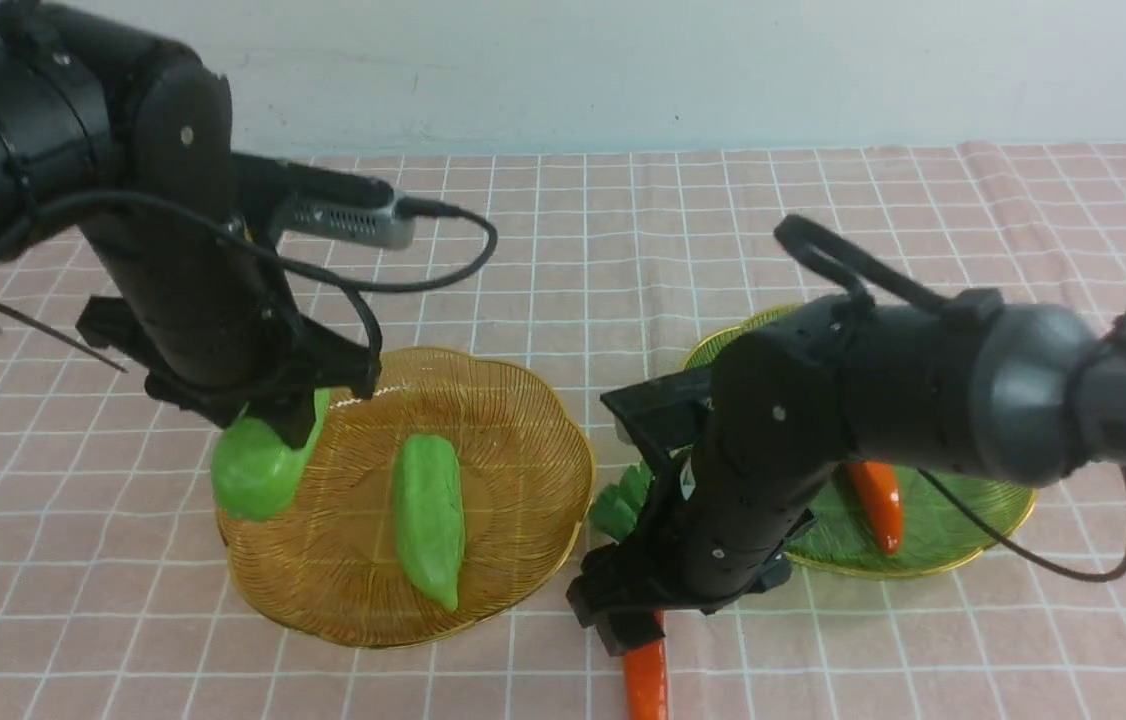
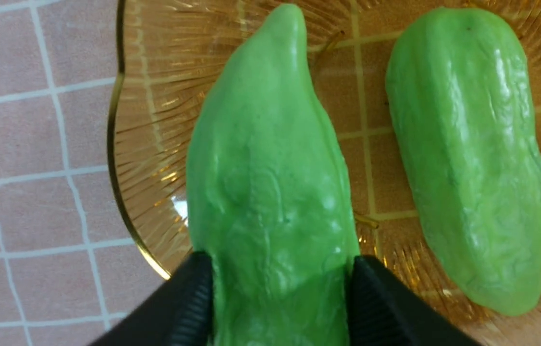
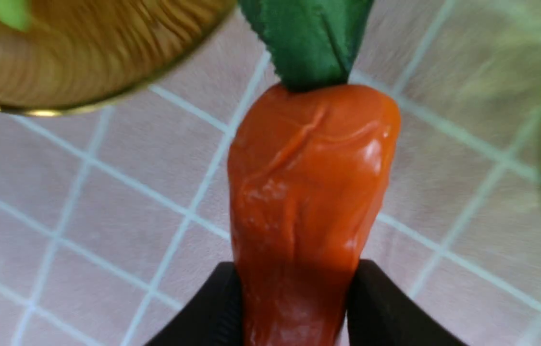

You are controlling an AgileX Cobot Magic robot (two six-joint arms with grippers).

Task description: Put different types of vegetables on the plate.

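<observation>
My left gripper (image 1: 291,425) (image 2: 280,262) is opening around a light-green bumpy gourd (image 1: 258,472) (image 2: 270,182), its fingers on both sides, at the left rim of the amber plate (image 1: 523,440) (image 2: 155,120). A second gourd (image 1: 428,522) (image 2: 472,158) lies in that plate's middle. My right gripper (image 1: 638,625) (image 3: 294,269) is shut on an orange carrot (image 1: 645,685) (image 3: 309,192) over the cloth between the two plates. Its green leafy top (image 1: 623,505) (image 3: 309,38) points away from me. Another carrot (image 1: 878,505) rests on the green plate (image 1: 963,520).
A pink checked cloth (image 1: 823,650) covers the table. The green plate stands right of the amber one, partly hidden by my right arm. A pale wall runs along the back. Cables hang from both arms.
</observation>
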